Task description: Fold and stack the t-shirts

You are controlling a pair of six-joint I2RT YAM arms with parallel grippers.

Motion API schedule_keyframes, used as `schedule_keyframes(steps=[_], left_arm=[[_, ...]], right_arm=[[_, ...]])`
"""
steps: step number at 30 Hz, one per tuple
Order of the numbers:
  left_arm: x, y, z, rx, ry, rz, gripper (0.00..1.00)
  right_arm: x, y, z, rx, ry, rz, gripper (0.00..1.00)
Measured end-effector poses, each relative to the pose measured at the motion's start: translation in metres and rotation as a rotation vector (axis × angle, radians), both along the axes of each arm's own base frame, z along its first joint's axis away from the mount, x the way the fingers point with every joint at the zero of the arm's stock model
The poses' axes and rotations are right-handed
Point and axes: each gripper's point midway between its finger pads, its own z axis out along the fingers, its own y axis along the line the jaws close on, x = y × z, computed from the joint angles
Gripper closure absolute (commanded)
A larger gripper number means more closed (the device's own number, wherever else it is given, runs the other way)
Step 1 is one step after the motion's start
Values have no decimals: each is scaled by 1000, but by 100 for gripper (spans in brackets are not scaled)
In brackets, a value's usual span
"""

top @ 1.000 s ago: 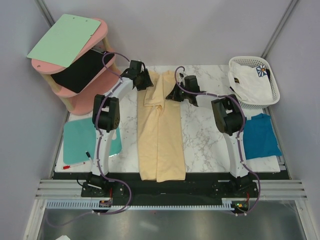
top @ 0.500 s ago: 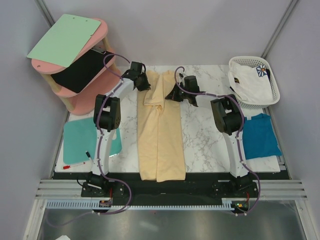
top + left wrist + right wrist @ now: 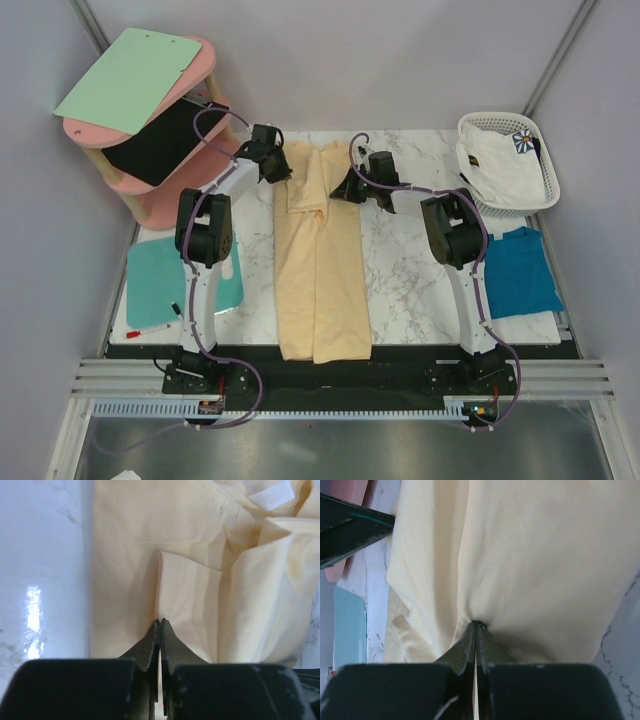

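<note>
Down the middle of the top view, the yellow shirt (image 3: 318, 290) is laid as a long folded strip on the table (image 3: 410, 270), from near edge to far edge. At the strip's upper left edge the left gripper (image 3: 274, 166) is placed; in its wrist view the fingers are seen pressed together on a fold of the yellow cloth. At the upper right edge the right gripper (image 3: 347, 187) is set, likewise clamped on the yellow cloth. The teal shirt (image 3: 520, 270) is spread at the right edge of the frame, and the white shirt (image 3: 500, 165) is held in the basket (image 3: 478, 124) at upper right.
</note>
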Motion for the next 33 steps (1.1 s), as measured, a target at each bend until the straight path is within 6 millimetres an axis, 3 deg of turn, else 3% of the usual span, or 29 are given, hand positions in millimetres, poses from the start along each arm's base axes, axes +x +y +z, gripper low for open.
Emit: schedule_keyframes(steps=[6, 12, 14, 15, 17, 18, 20, 21, 23, 24, 25, 26, 28, 31, 33], left_arm=[[8, 23, 32, 12, -83, 59, 98], [12, 39, 36, 21, -99, 95, 96], [13, 43, 35, 22, -98, 100, 84], [13, 44, 35, 22, -95, 102, 58], [12, 46, 34, 29, -91, 100, 36], [12, 47, 34, 29, -89, 103, 28], [8, 50, 35, 28, -96, 110, 23], [-4, 53, 34, 32, -83, 115, 10], [-29, 59, 39, 37, -67, 118, 7], [-39, 60, 44, 38, -66, 118, 0], [-50, 61, 52, 36, -70, 117, 0], [-57, 61, 62, 32, -78, 113, 0], [-72, 57, 93, 17, -119, 103, 1], [-100, 48, 140, -36, -194, 72, 1], [-128, 45, 150, -69, -209, 55, 2]], right_arm=[[0, 1, 0, 6, -4, 5, 100], [0, 1, 0, 7, -6, 6, 99], [0, 1, 0, 7, -7, 7, 97], [0, 1, 0, 6, -8, 7, 97], [1, 1, 1, 6, -13, 8, 93], [0, 0, 0, 5, -18, 5, 89], [-5, -3, 2, 3, -25, -1, 79], [-10, -7, 3, -8, -26, -7, 74], [-21, -15, 10, -34, -25, -15, 58], [-25, -18, 16, -45, -28, -20, 53], [-30, -23, 26, -59, -36, -26, 48], [-35, -26, 36, -68, -48, -28, 36], [-48, -36, 76, -85, -106, -38, 26], [-68, -48, 136, -76, -212, -51, 2], [-89, -58, 172, -61, -285, -57, 2]])
